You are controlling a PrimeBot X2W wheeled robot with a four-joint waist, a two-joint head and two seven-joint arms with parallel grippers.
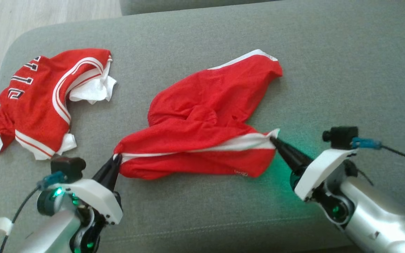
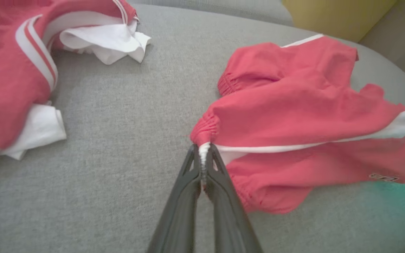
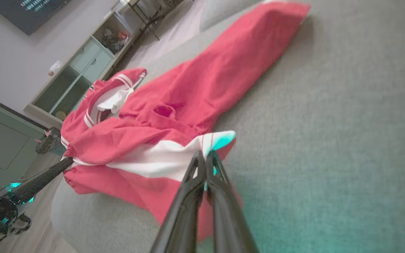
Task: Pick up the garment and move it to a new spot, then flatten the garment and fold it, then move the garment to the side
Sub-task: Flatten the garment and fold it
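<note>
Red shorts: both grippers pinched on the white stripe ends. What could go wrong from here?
1. Left gripper and right gripper each pinch only the very edge of the red shorts; pulling apart may slip a corner free.
2. The cloth is twisted and bunched in the middle; a lift may carry the twist along.
3. The red jersey lies close on the left of the grey cushion; moving that way could drag over it.

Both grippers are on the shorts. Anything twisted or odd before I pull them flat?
Yes: the red shorts are bunched and twisted in the middle. The left gripper and right gripper pinch opposite ends of the white stripe. A crumpled jersey lies apart, to the left.
</note>
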